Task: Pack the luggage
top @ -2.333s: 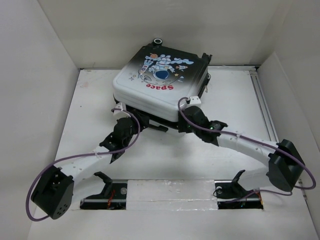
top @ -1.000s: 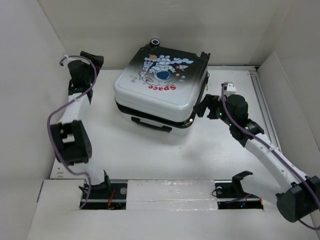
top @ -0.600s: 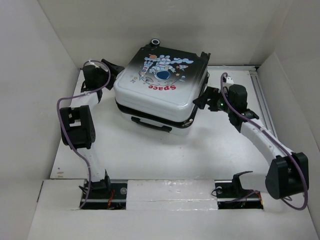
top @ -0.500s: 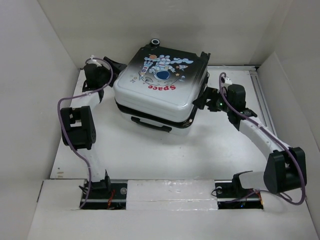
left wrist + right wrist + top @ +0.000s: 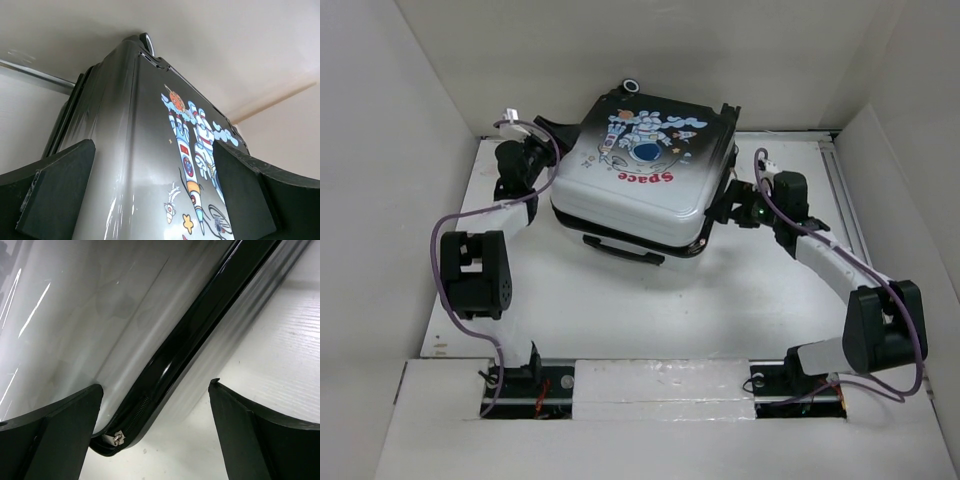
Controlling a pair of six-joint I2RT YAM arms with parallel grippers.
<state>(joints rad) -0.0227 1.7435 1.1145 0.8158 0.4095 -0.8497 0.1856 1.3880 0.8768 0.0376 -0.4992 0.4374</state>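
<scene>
The luggage (image 5: 642,172) lies shut and flat at the back middle of the table, its astronaut print and red "Space" word facing up and a black handle (image 5: 620,247) on its near side. My left gripper (image 5: 552,135) is open at its back left corner. In the left wrist view the printed shell (image 5: 150,165) runs between the two fingers of that gripper (image 5: 152,200). My right gripper (image 5: 724,207) is open against the luggage's right side. Its wrist view shows the gripper (image 5: 155,435) straddling the black zipper seam (image 5: 200,325), with the metal zipper pull (image 5: 116,438) beside the left finger.
White walls close in the table (image 5: 620,310) on the left, back and right. A metal rail (image 5: 842,200) runs along the right side. A black wheel (image 5: 634,86) sticks up at the luggage's far edge.
My left arm has swung right from the wall until its gripper reaches the luggage's back left corner. My right gripper has moved slightly farther back along the luggage's right side.
</scene>
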